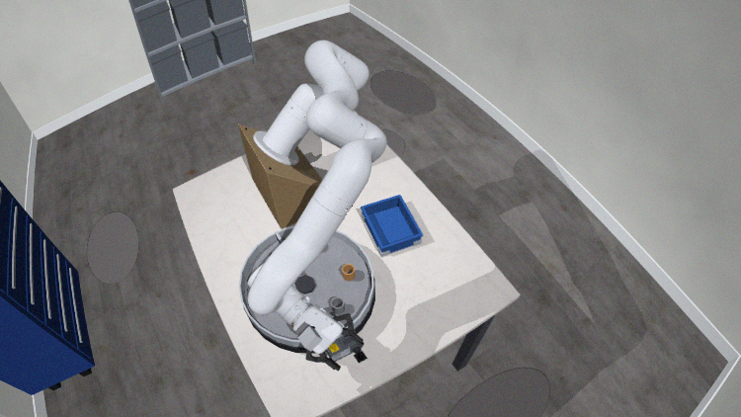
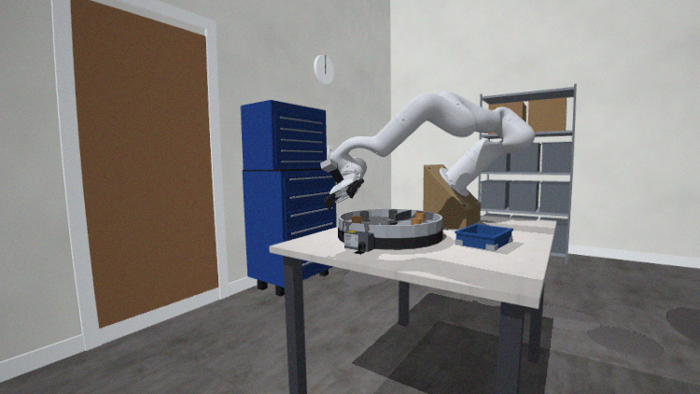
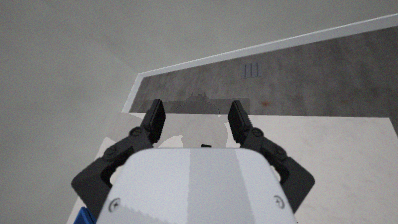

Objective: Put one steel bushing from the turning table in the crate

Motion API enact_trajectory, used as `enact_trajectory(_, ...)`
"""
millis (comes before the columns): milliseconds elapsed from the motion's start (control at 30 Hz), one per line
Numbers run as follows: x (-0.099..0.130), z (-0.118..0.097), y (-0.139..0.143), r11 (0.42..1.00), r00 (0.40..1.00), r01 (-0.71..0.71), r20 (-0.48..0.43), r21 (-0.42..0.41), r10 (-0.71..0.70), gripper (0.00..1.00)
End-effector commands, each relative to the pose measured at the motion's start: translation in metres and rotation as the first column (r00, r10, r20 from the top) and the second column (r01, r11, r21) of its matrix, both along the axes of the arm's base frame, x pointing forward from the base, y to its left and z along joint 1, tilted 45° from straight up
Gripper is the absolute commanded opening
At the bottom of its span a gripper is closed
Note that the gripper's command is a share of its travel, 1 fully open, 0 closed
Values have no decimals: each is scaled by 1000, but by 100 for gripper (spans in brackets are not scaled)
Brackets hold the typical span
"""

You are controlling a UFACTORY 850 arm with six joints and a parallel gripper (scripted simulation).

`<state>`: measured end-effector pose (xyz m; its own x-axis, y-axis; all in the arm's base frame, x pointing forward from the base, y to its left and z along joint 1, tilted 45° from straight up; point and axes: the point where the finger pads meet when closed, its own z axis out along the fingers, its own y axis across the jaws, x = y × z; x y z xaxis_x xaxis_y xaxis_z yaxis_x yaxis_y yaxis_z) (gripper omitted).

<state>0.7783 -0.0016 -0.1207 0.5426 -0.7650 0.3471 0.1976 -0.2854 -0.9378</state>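
Note:
The turning table (image 1: 367, 254) (image 2: 391, 232) is a round grey tray with a raised rim. A grey steel bushing (image 1: 337, 303) stands on it beside the gripper's upper side in the top view. Another grey bushing (image 2: 364, 215) shows in the exterior view at the left. An orange bushing (image 1: 348, 270) (image 2: 416, 220) stands on the table's crate side; more orange ones show in the exterior view. The blue crate (image 1: 393, 225) (image 2: 483, 236) is empty. My gripper (image 1: 348, 355) (image 2: 343, 194) (image 3: 197, 108) is open and empty, above and beyond the turning table's outer edge. The arm hides part of the tray.
A grey drive box with a yellow label (image 1: 334, 348) (image 2: 352, 241) stands against the turning table, below the gripper. A dark hub (image 1: 304, 284) is at the tray's middle. A dark divider (image 2: 402, 214) stands on the tray. The brown arm pedestal (image 1: 282, 194) (image 2: 441, 195) stands behind.

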Motion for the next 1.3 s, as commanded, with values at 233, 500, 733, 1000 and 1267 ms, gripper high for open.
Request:
enact_trajectory(233, -78, -19, -17, 967, 947, -227, -260, -116, 191, 100)
enact_trajectory(500, -139, -23, -30, 920, 879, -361, -386, -155, 280, 100)
enact_trajectory(733, -197, -22, -42, 864, 807, -473, -481, -176, 344, 100)
enact_trajectory(1000, -260, -17, -55, 791, 724, -582, -564, -189, 398, 100)
enact_trajectory(1267, -321, -7, -68, 709, 642, -677, -629, -196, 439, 100)
